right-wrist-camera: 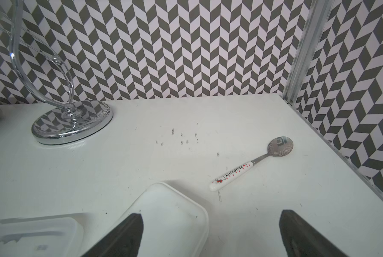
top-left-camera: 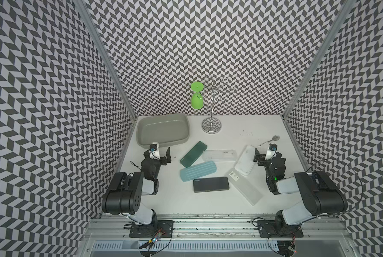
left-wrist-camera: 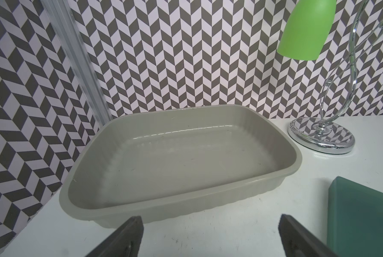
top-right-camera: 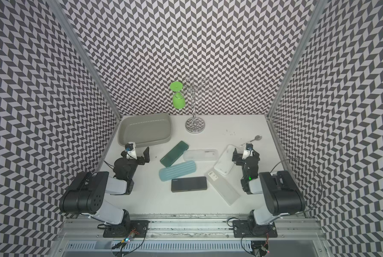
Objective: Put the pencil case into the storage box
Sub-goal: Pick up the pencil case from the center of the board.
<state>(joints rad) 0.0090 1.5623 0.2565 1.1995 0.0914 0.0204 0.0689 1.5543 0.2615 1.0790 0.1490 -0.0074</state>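
**Wide open, nothing taken yet**

The left pincer (left-wrist-camera: 210, 231) is fully spread and empty over the bare desk (top-left-camera: 208, 207). Just ahead is the storage box (left-wrist-camera: 219, 187), and the green pencil case (left-wrist-camera: 362, 213) lies close beside. The right pincer (right-wrist-camera: 210, 231) is equally wide and empty, partly over a white pencil case (right-wrist-camera: 170, 211). The box sits empty in the desk's far left corner. The cases look light, stiff and slick, so they are best pinched across the narrow width at mid-length.

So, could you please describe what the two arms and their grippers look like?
The left arm and right arm have bulky black joints, pale grey link shells and thin black cables. The left gripper and right gripper are black with flat wedge fingers and white camera mounts.
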